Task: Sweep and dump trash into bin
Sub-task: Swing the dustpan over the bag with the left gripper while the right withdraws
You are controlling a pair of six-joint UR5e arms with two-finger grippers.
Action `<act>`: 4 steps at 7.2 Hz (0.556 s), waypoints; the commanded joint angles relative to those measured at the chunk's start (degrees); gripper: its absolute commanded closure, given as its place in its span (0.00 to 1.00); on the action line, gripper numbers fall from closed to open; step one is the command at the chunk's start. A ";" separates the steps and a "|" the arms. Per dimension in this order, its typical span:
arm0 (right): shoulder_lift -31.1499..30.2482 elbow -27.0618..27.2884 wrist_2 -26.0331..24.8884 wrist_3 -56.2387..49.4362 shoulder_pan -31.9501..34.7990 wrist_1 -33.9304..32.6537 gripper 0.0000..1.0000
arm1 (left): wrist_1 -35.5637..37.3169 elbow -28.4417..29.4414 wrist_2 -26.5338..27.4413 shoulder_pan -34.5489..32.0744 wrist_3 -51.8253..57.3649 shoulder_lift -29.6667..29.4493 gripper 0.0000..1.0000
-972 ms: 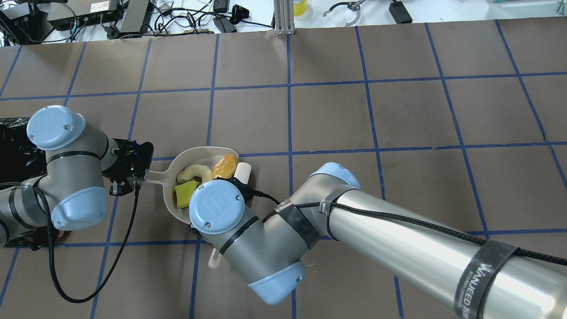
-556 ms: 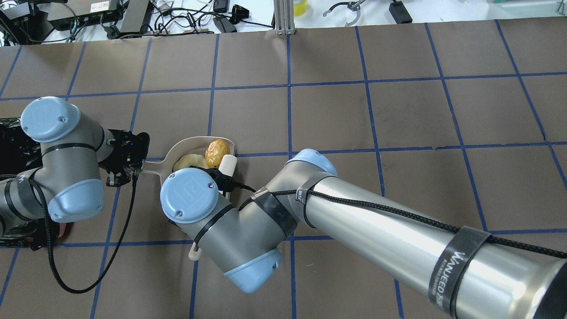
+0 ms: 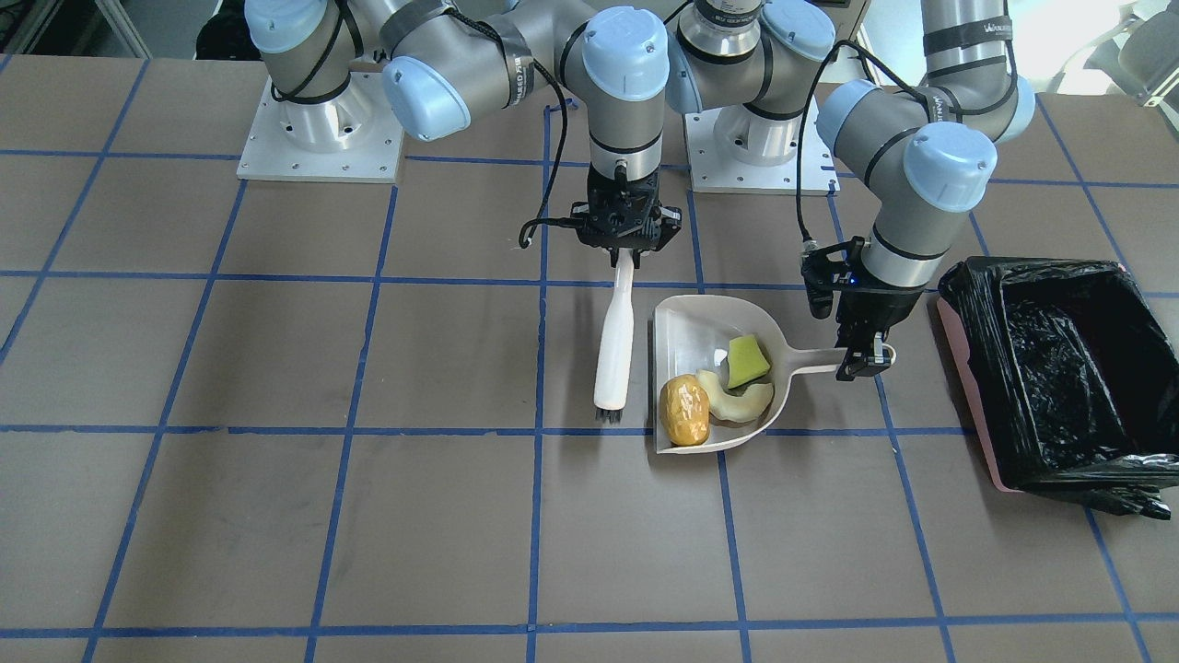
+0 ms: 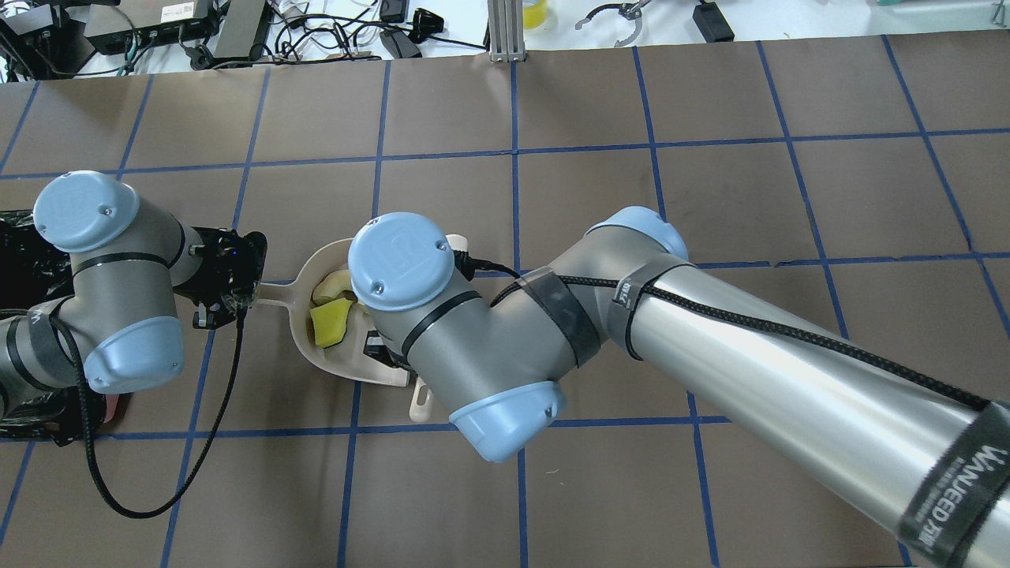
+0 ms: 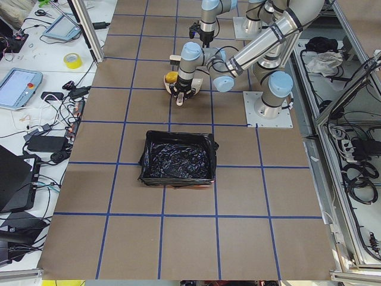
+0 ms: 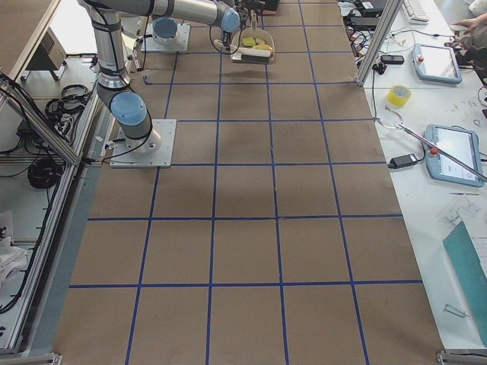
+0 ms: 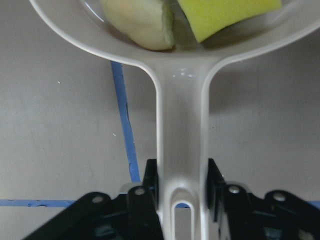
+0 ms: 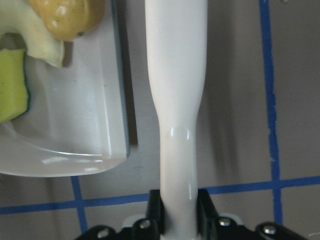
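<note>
Clamping the dustpan handle, left gripper has trash just ahead; right gripper clamps the brush alongside.

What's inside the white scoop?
Inside the dustpan lie a golden-brown lump, a pale crescent slice and a yellow-green sponge piece. The pan floor around them is mostly bare.

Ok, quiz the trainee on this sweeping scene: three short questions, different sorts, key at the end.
1. True or false: the potato lump, crescent slice and sponge piece all lie in the dustpan.
2. The right gripper holds: A) the brush B) the sponge piece C) nothing.
3. Which gripper grips the dustpan's handle?
Key: 1 true. 2 A. 3 the left gripper.
</note>
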 commanded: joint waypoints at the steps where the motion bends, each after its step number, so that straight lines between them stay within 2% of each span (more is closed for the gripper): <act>1: -1.52 0.02 -3.00 -10.04 -5.73 2.99 1.00 | -2.85 2.41 -5.06 3.50 -0.02 1.22 1.00; 2: -2.92 0.02 -3.17 -15.91 -9.77 4.56 1.00 | -6.35 4.51 -8.75 6.57 0.24 1.40 1.00; 3: -4.15 0.02 -3.35 -23.80 -15.21 6.75 1.00 | -13.60 9.23 -12.18 10.34 1.20 1.32 1.00; 4: -4.60 -0.06 -3.17 -31.80 -21.96 6.78 1.00 | -24.73 15.11 -15.00 14.64 2.26 1.31 1.00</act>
